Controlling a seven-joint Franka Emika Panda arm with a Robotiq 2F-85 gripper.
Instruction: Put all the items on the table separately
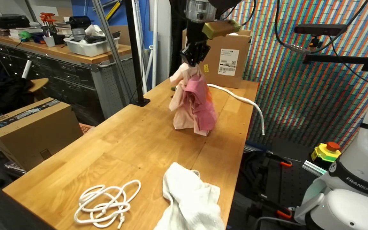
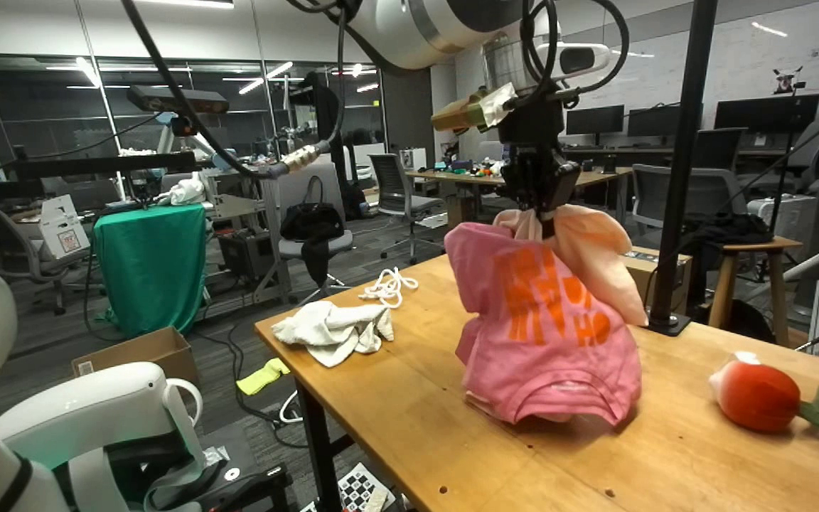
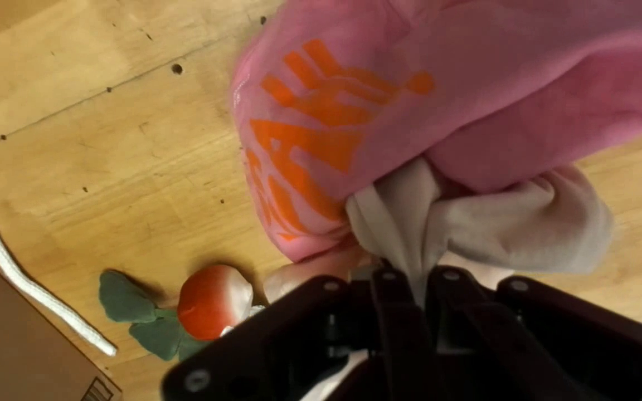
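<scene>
Your fingers [image 3: 396, 303] are pinching a gathered fold of peach cloth [image 2: 598, 259]; below them, the pink lettered T-shirt [image 2: 552, 363] is hanging bunched against it. Because both are clumping, you're likely risking one tangled heap on release.

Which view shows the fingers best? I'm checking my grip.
The wrist view: close up, it shows pale cloth pinched between the fingers. Both exterior views show them side-on, smaller and farther off.
</scene>
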